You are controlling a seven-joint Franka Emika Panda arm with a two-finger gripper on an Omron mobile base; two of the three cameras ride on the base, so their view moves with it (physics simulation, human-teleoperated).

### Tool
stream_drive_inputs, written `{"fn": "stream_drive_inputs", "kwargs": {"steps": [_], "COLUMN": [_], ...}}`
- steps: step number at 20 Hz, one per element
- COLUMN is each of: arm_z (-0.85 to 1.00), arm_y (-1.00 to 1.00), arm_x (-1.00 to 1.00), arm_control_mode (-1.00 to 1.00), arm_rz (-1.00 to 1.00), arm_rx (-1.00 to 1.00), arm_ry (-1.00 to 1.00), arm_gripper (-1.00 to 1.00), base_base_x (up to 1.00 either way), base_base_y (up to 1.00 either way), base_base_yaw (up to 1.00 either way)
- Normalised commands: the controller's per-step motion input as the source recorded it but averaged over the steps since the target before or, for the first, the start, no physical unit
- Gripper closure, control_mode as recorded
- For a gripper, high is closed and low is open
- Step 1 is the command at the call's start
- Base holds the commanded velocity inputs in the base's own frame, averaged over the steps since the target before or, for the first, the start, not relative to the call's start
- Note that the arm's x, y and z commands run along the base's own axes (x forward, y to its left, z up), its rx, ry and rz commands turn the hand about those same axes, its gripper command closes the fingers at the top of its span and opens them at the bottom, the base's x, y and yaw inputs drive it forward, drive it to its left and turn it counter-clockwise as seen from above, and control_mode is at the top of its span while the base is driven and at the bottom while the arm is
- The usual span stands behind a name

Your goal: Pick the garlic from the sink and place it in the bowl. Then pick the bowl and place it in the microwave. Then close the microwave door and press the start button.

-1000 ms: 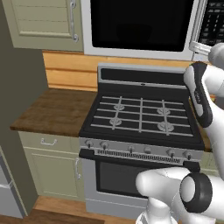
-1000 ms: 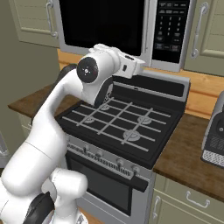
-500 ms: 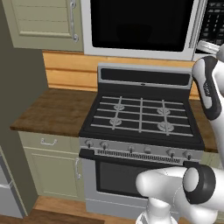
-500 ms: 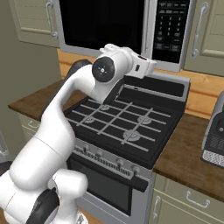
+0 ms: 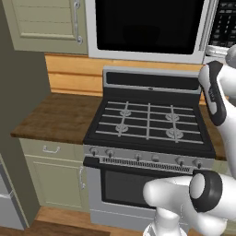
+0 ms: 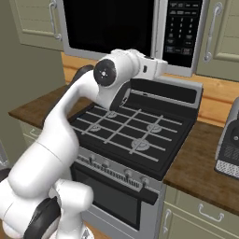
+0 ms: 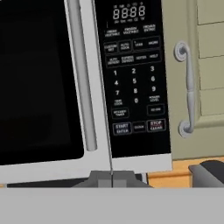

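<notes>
The microwave door sits flush in its light grey frame, its black window dark and the long silver bar handle running down beside the keypad. That closed door suggests the bowl and the garlic are inside; neither can be made out through the glass, so this is a guess from how things stand, not something visible.

The arm reaches up over the stove with its wrist level with the microwave's lower edge. In the right base view the end effector points toward the bottom of the keypad. In the hand view its two fingertips sit pressed together at the bottom of the picture — shut tight, with nothing between them. That makes sense for what seems to be the step in hand: closed fingers form one blunt tip for poking a button, where open ones could straddle it or catch a neighbouring key.

The start button lies in the lowest row of the panel, left of the stop key and slightly above the closed fingertips as the hand camera sees them. The tip looks near the panel but whether it touches cannot be told. The likely risk is pressing a neighbouring key — the keys sit close together.

To the right hang a pale green cabinet door and its curved handle, above the wooden worktop.
</notes>
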Motion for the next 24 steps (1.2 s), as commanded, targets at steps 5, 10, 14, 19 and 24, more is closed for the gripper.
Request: {"fn": "stream_drive_inputs", "kwargs": {"steps": [5,10,14,19,24], "arm_z": [0.01,0.01,0.18,0.18,0.03], "arm_y": [-0.06,-0.23,-0.32,-0.10,-0.19], "arm_x": [0.34,0.30,0.10,0.12,0.07], "arm_control_mode": [-1.00,-1.00,-1.00,-1.00,-1.00], "arm_rz": [0.00,0.00,0.01,0.00,0.01], "arm_rx": [0.00,0.02,0.05,0.01,0.01], "arm_ry": [0.05,0.02,0.00,0.00,0.00], "arm_gripper": [1.00,1.00,1.00,1.00,1.00], "base_base_x": [0.00,0.00,0.00,0.00,0.00], "base_base_y": [0.00,0.00,0.00,0.00,0.00], "base_base_yaw": [0.00,0.00,0.00,0.00,0.00]}}
